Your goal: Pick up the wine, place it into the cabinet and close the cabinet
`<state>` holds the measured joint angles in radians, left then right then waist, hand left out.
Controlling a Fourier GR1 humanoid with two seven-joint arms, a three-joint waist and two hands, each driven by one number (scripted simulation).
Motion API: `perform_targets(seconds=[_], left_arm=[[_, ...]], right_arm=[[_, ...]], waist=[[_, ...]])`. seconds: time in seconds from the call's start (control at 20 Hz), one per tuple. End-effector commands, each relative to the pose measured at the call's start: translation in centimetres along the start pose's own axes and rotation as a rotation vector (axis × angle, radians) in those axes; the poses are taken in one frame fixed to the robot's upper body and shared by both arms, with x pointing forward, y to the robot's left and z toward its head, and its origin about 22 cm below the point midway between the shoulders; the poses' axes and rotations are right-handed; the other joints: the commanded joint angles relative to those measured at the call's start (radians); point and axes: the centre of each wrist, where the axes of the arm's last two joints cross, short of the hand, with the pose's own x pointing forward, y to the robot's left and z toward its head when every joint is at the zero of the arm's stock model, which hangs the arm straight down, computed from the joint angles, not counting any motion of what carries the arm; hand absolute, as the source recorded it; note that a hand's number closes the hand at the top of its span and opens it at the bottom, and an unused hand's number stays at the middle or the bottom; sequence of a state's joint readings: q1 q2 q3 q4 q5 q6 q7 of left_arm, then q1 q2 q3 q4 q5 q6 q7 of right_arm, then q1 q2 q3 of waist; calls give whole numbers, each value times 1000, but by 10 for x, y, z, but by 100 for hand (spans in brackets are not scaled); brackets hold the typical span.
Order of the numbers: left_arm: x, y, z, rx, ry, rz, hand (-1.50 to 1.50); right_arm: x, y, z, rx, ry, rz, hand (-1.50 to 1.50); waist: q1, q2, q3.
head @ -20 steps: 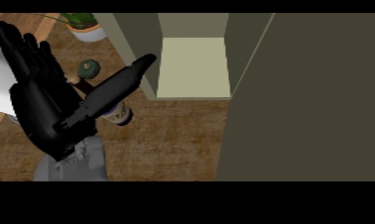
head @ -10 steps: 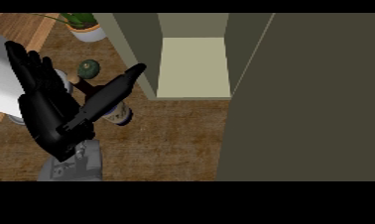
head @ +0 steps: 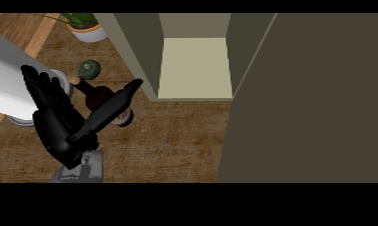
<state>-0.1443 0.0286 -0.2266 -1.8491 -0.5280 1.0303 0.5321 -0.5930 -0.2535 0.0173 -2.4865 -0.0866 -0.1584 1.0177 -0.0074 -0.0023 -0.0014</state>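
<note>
Left hand (head: 63, 125) lower, nearer wine (head: 100, 97)

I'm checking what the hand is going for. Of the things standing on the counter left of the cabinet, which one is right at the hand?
The dark wine bottle: the left hand partly covers it. The avocado and potted plant sit farther back, apart.

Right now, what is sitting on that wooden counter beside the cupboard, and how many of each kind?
Wine bottle: 1, partly hidden behind the left hand
Potted plant: 1
Small round green thing, perhaps an avocado: 1
White thing at the left edge, cut off by the view: 1
Total: 4
</note>
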Motion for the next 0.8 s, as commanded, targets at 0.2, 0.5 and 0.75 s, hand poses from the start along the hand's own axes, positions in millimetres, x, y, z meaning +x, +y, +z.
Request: perform_targets(seconds=[0.2,0.5,0.75], left_arm=[[-47,12,4,59,39,-26,-150],[-64,32,21,24,51,-1,-150],[-93,34,14,21,92,8,-150]], right_arm=[[11,0,31,52,-20,-53,-150],[8,-1,19,48,3,-41,-150],[7,-8,16,57,-19,-36,-150]], waist=[[-3,1,-1],[5,0,0],[3,1,0]])
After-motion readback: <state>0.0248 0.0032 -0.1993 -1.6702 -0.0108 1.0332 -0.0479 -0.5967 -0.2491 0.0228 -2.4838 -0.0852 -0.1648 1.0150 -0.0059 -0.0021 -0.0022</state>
